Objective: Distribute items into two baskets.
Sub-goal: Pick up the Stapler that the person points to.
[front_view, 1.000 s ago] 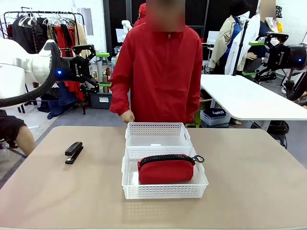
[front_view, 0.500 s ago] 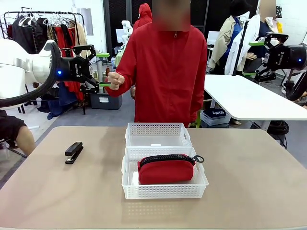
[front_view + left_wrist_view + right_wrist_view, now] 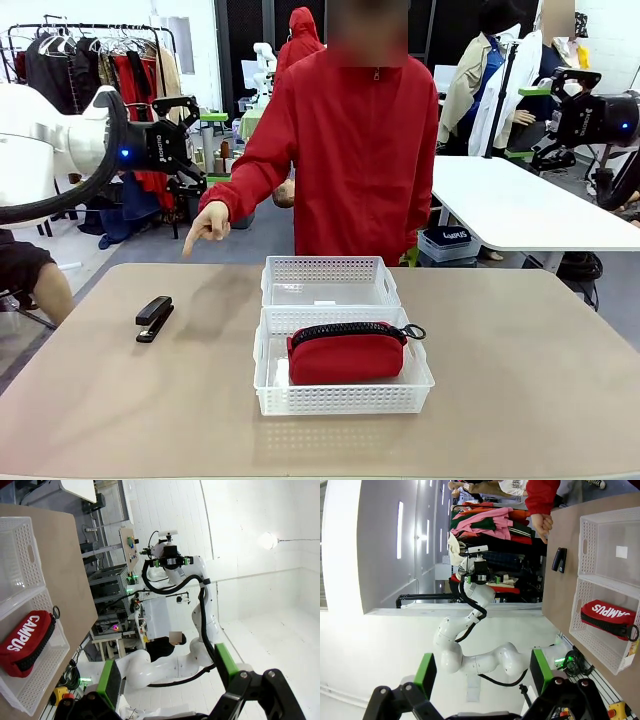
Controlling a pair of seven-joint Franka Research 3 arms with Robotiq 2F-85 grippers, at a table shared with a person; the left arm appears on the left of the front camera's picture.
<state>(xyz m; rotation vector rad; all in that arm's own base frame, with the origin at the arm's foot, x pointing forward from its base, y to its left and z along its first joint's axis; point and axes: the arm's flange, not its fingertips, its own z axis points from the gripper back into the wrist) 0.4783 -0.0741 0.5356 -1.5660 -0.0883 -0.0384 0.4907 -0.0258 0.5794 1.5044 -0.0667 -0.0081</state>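
Bright, even overhead light filled the front view, which was sharp throughout. A faint, soft-edged shadow lay on the worktop [image 3: 520, 380] just in front of the nearer basket [image 3: 345, 398]. A paler shadow fell to the left of that basket, beneath the person's hand [image 3: 207, 222]. In the left wrist view a lamp [image 3: 266, 540] far to the right of the basket burned out to a white glare on the wall, and wall lines bowed toward the picture's edges. In the right wrist view, strip lights [image 3: 400, 530] well left of the basket were overexposed, washing the wall pale.
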